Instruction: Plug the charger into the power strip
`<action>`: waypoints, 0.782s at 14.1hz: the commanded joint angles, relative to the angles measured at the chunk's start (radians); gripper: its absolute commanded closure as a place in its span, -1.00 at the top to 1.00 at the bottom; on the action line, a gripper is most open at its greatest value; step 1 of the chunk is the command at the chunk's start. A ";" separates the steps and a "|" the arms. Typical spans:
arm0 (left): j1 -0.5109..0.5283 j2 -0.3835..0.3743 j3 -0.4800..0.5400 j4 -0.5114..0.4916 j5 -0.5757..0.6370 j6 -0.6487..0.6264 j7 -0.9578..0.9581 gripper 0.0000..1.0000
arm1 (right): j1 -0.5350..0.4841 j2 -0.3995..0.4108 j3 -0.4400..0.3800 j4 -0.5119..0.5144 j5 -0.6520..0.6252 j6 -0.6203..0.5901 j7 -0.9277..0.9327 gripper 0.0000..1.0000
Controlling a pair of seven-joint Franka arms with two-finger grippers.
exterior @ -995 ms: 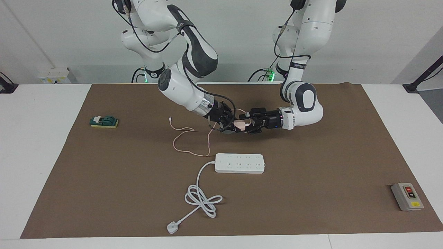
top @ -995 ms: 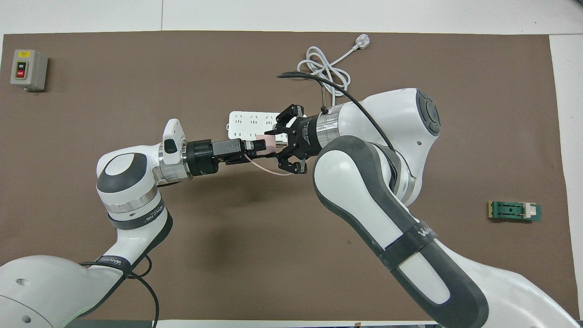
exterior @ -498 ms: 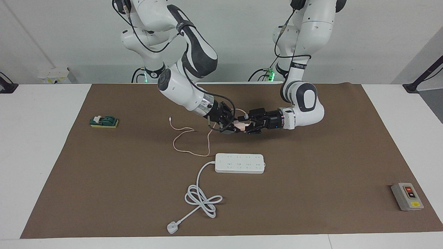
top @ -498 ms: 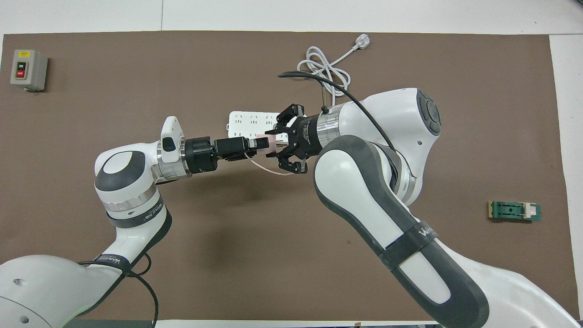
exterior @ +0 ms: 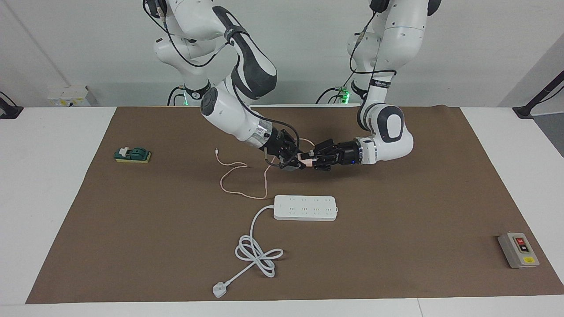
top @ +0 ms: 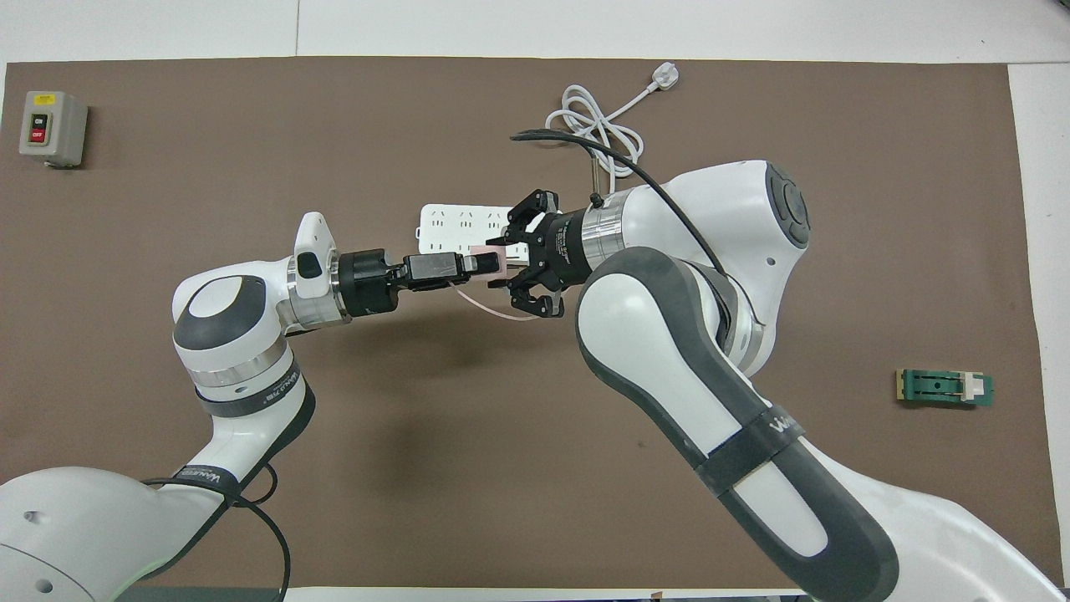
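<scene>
While raised above the mat (exterior: 396,211), the charger (exterior: 305,160) sat clamped between the closed left gripper (exterior: 311,160) and the closed right gripper (exterior: 299,161); the power strip (exterior: 305,208) lay untouched.

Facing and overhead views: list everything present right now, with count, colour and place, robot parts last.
charger: one, pale pink, held in the air between both grippers, over the mat nearer the robots than the power strip
charger cable: one, thin pink, trailing from the charger and looping on the mat toward the right arm's end
power strip: one, white, mid-mat
power strip cord: one, thick white, coiled farther from the robots, ending in a plug
button box: one, grey with red and black buttons, left arm's end
green block: one, green, right arm's end
mat: one, brown, covering the table
left gripper: one, black, shut on the charger
right gripper: one, black, shut on the charger
</scene>
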 commanded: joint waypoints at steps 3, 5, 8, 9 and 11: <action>-0.014 0.003 0.011 0.018 0.001 0.007 0.030 -1.00 | -0.010 0.008 0.006 0.011 0.021 0.002 0.017 1.00; -0.011 0.003 0.009 0.018 0.001 0.006 0.030 -1.00 | -0.013 0.008 0.003 0.013 0.019 0.002 0.017 1.00; -0.005 -0.001 0.011 0.018 0.000 0.013 0.047 -1.00 | -0.047 -0.001 0.001 0.014 0.019 -0.015 0.019 1.00; -0.002 -0.004 0.013 0.018 0.000 0.017 0.043 -1.00 | -0.059 -0.005 -0.001 0.014 0.019 -0.018 0.020 1.00; 0.003 -0.015 0.013 0.018 0.000 0.056 0.037 -1.00 | -0.079 -0.022 -0.002 0.014 0.013 -0.020 0.028 1.00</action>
